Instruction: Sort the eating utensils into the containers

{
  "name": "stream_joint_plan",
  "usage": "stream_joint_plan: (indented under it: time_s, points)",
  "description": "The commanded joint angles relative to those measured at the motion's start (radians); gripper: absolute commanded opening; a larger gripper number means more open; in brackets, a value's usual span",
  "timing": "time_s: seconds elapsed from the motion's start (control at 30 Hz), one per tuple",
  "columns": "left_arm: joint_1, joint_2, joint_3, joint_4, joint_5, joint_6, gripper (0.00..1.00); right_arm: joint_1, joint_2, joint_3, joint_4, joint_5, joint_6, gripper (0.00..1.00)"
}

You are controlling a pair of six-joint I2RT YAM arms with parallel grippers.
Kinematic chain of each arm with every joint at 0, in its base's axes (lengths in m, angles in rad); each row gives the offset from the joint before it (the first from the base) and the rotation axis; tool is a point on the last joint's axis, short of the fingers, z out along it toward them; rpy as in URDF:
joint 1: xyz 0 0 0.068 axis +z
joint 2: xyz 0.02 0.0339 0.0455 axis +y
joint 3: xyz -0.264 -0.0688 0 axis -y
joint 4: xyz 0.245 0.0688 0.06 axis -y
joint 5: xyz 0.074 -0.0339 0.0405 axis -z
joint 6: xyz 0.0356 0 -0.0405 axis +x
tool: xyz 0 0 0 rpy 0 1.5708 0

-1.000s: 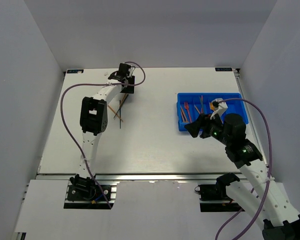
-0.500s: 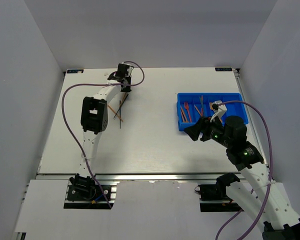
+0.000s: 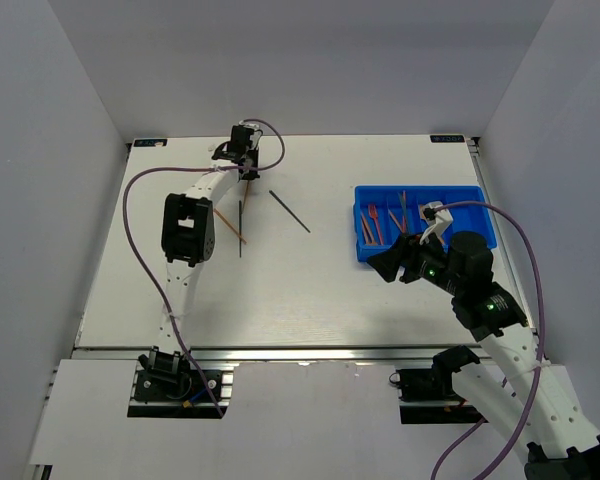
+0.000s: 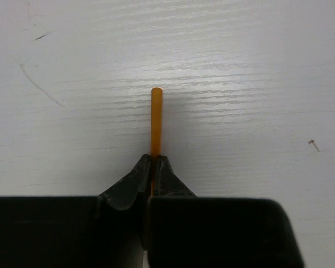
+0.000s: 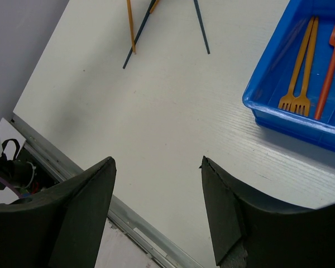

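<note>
In the left wrist view my left gripper (image 4: 154,158) is shut on a thin orange stick (image 4: 156,120), whose end pokes out ahead of the tips over the white table. From above, the left gripper (image 3: 242,152) is at the far left of the table. An orange stick (image 3: 229,223) and a dark stick (image 3: 240,228) lie just in front of it. Another dark stick (image 3: 290,212) lies alone to their right. The blue tray (image 3: 420,188) holds orange and red forks (image 3: 378,222). My right gripper (image 3: 388,263) hovers open and empty at the tray's near left corner.
The right wrist view shows the tray's corner (image 5: 279,120) with two orange forks (image 5: 298,72) and a red fork (image 5: 329,67). The table's metal front edge (image 5: 128,220) runs below the fingers. Purple cables (image 3: 132,225) loop beside both arms. Grey walls enclose the table.
The left gripper has closed on the orange stick. One dark stick has slid right, away from the pile. The right gripper has drawn back slightly toward the near edge.
</note>
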Motion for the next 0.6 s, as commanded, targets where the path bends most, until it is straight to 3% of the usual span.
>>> stream_joint_plan:
  time_s: [0.0,0.13,0.3,0.43,0.57]
  points:
    - [0.029,0.02,0.006,-0.05,-0.02,0.022,0.0,0.004,-0.009,-0.01,0.038,-0.022,0.014,0.68]
    - [0.03,-0.021,0.019,-0.05,0.004,-0.005,0.0,0.004,0.005,-0.036,0.072,-0.031,0.028,0.67]
    - [0.023,-0.203,-0.05,-0.033,0.06,-0.109,0.0,0.004,0.038,-0.051,0.139,-0.066,0.022,0.67]
    - [-0.002,-0.395,-0.225,0.051,0.095,-0.223,0.0,0.006,0.11,-0.039,0.222,-0.113,0.022,0.67]
    - [-0.025,-0.598,-0.435,0.156,0.176,-0.373,0.0,0.01,0.209,-0.035,0.435,-0.212,0.099,0.68]
